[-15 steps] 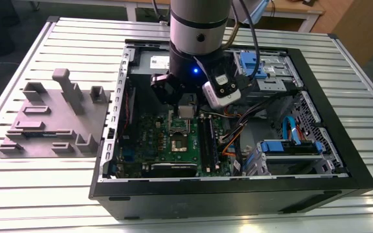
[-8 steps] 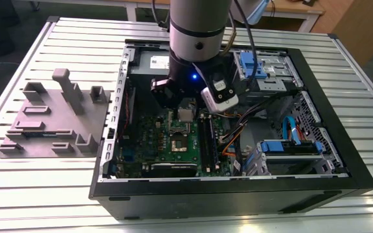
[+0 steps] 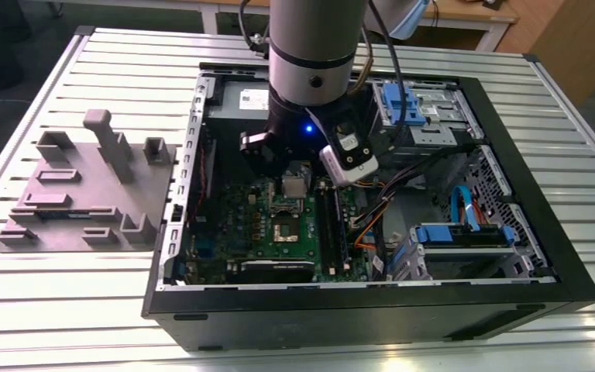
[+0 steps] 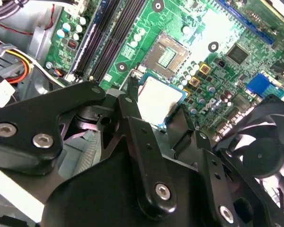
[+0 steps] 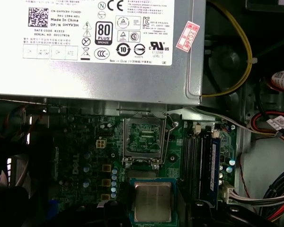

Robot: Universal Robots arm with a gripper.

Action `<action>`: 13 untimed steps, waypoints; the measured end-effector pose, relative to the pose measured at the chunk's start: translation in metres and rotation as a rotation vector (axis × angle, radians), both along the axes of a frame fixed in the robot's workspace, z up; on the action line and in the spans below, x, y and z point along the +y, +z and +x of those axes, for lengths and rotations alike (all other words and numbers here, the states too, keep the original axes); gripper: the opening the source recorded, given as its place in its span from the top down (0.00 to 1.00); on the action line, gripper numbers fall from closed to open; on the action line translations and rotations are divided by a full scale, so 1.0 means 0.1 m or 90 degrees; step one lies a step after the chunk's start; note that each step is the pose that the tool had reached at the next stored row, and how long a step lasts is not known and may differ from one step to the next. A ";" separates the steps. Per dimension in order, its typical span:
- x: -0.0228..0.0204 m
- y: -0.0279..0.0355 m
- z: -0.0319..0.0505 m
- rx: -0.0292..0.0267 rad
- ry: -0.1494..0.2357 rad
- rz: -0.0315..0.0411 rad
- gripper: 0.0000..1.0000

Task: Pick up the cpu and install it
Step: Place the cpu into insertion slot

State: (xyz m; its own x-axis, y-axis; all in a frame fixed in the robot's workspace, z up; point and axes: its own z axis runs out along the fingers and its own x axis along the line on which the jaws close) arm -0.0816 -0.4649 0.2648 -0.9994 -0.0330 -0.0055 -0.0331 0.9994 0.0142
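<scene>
- Exterior view: the arm stands upright over the open computer case (image 3: 380, 306) on the slotted counter (image 3: 60, 310). Its hand (image 3: 294, 178) is lowered among the parts, since the motherboard (image 3: 276, 244) lies flat on the case floor
- The hand is closed on the cpu (image 4: 158, 97). In the second wrist view, black fingers (image 4: 130, 111) pinch it by two opposite edges, leaving the silver metal top uncovered
- The cpu is held level with the board, which I judge is meant to let it go down square rather than on a corner
- It is not yet installed: in both wrist views it hangs just beside the cpu socket (image 5: 143, 139), not over it. In the exterior view the socket lies at about 6 o'clock from the hand
- The socket's contact field is bare, so it looks ready to receive the chip
- The memory slots (image 5: 194, 158) run close along one side of the socket and the power supply box (image 5: 99, 47) sits near another, so room is tight, which suits a slim edge grip
- A grey parts fixture (image 3: 80, 194) rests on the counter at 9 o'clock from the case, right beside it
</scene>
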 end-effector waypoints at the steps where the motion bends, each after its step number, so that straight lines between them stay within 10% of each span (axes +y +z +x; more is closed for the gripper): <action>1: 0.000 0.000 0.000 0.0000 0.000 0.0000 0.52; 13: 0.000 -0.067 0.000 -0.0001 0.000 0.0003 0.52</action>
State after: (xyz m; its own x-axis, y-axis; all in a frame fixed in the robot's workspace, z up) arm -0.0816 -0.4649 0.2581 -0.9994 -0.0331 -0.0056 -0.0332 0.9993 0.0147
